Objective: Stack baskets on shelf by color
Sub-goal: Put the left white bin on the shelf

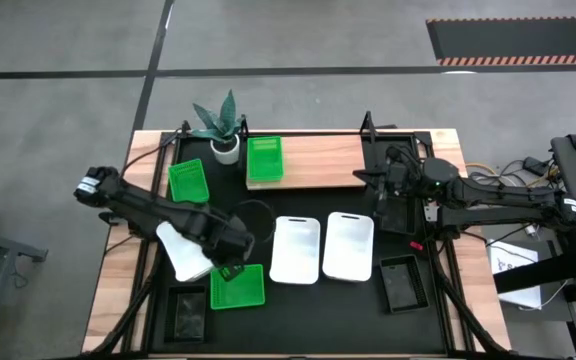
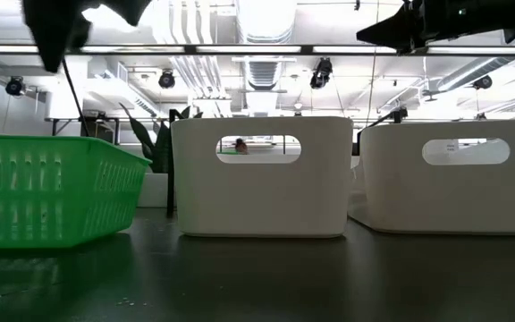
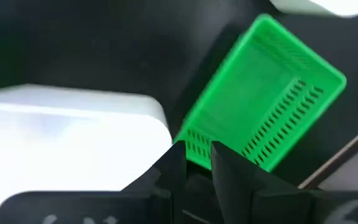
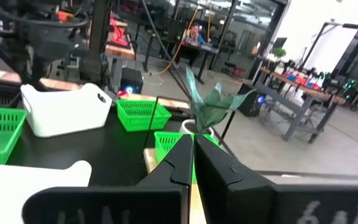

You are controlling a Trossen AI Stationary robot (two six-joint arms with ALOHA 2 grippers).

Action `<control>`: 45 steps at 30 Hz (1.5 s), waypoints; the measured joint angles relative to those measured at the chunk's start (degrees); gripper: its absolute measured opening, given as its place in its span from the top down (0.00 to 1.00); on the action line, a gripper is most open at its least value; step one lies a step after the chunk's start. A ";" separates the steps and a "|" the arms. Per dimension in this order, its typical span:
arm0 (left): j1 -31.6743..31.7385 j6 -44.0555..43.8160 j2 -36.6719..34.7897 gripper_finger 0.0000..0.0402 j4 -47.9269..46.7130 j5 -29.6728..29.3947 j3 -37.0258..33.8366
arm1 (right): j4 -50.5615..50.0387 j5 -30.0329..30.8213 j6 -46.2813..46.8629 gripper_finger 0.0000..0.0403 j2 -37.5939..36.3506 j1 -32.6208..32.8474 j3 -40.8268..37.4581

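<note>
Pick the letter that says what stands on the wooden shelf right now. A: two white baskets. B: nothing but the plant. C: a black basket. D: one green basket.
D: in the high view a single green basket sits on the shelf near its left end, while the two white baskets lie on the black table in front of it.

A light-brown wooden shelf board (image 1: 318,162) with black metal end posts spans the table's far side. One bright green slotted plastic basket (image 1: 264,160) sits on its left end. A second green basket (image 1: 189,181) rests on the black surface just left of the shelf. A third green basket (image 1: 237,287) lies near the front. A white plastic basket (image 1: 183,252) lies tilted beside it. Two more white baskets (image 1: 296,249) (image 1: 348,246) stand side by side at centre. Small black baskets sit front left (image 1: 187,312) and front right (image 1: 403,282).
</note>
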 joint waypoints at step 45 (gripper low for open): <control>-10.96 -6.76 -5.38 0.57 4.00 2.48 -17.34 | 2.33 -0.24 -0.81 0.98 0.04 0.02 0.87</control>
